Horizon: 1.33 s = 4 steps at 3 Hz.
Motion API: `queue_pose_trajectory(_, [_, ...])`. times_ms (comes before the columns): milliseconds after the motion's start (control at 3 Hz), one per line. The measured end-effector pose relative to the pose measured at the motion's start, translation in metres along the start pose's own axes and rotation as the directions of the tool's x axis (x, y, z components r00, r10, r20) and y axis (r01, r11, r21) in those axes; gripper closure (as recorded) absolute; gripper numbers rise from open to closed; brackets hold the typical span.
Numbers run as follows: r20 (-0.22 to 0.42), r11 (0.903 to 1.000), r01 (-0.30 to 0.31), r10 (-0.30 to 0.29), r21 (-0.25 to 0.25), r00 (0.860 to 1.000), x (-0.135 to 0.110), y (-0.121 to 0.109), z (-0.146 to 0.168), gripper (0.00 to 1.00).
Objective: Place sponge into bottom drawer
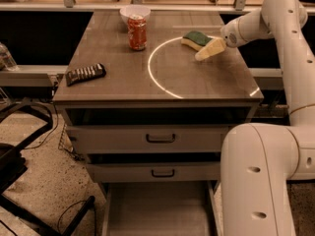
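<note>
The sponge [196, 38], dark green on top with a yellow body, lies flat at the back right of the cabinet top [197, 82], on the edge of a bright ring of light. My gripper [208, 49] hangs over the top just to the front right of the sponge, pointing down-left, close to it or touching its near edge. The bottom drawer [157, 208] is pulled out below the two upper grey drawers, and its flat floor is bare.
A red can [137, 32] and a white bowl [135, 12] stand at the back middle of the top. A dark flat object [85, 73] lies at the front left. My white upper arm is at the drawer's right. A black chair [19, 166] is at left.
</note>
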State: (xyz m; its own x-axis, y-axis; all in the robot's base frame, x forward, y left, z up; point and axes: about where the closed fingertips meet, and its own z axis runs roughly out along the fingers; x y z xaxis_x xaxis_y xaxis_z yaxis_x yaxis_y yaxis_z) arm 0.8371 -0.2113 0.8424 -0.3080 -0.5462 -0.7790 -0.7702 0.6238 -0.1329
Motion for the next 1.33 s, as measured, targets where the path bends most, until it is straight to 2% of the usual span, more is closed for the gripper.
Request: queue_pose_trajectory(1333, [-0.002, 0.9999, 0.003, -0.004, -0.013, 1.000, 0.001, 0.004, 0.012, 0.96])
